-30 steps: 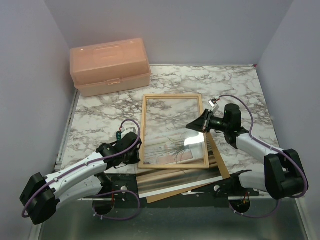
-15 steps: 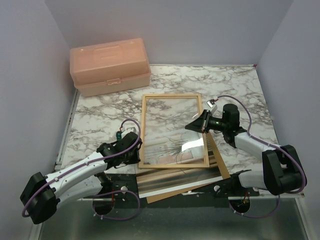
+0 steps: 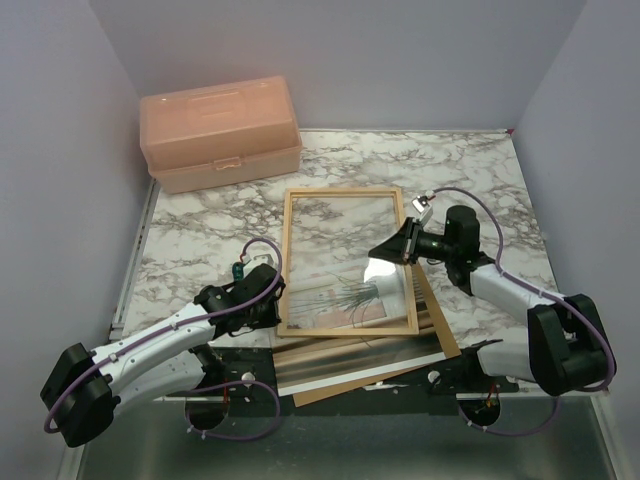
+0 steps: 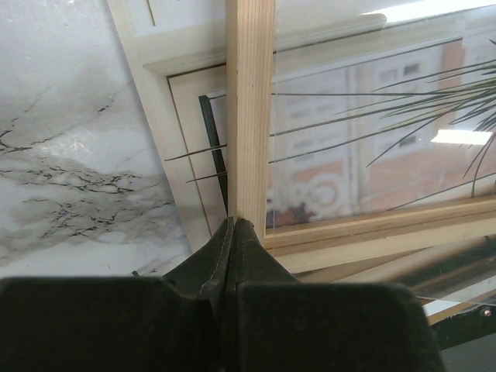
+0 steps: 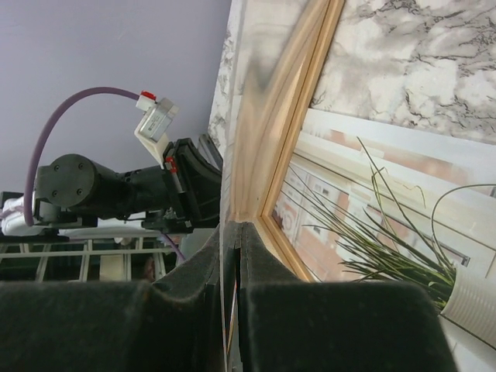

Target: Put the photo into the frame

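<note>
Your marble-pattern table (image 3: 460, 170) stands between lavender walls (image 3: 350, 60), with a peach toolbox (image 3: 220, 130) at far left. The frame (image 3: 345, 193) lies flat mid-table, and the photo (image 3: 345, 300) shows through its near half. Your left gripper (image 3: 273, 300) is clenched empty, tips touching the frame's left bar. Your right gripper (image 3: 380, 252) pinches the tilted glass sheet (image 3: 385, 272).

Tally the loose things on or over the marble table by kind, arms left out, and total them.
toolbox: 1
frame: 1
photo: 1
glass sheet: 1
backing board: 1
Total: 5
</note>
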Controlling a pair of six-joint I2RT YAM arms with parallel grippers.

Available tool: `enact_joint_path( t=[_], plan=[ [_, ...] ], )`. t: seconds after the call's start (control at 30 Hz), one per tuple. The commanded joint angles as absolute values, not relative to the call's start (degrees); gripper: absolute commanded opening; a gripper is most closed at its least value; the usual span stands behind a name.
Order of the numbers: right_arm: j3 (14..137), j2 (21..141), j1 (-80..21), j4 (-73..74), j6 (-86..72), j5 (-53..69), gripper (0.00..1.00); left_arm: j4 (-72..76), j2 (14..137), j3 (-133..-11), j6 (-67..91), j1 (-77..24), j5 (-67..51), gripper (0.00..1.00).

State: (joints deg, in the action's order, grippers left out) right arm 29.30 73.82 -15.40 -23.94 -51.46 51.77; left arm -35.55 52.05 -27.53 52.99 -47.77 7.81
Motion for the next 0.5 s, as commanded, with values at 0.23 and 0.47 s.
enact_joint_path(
  t=[0.23,0.47],
  plan=[
    [33.78,72.57,-15.81,-18.53,-46.04,52.67,0.09,-38.58,53.15,-27.26,52.24,-48.26,9.38,0.0],
    [36.01,74.18,-15.78,-11.09,-40.65,49.47,0.08,-38.63,53.28,-27.27,52.24,-48.29,9.49,0.0]
  ],
)
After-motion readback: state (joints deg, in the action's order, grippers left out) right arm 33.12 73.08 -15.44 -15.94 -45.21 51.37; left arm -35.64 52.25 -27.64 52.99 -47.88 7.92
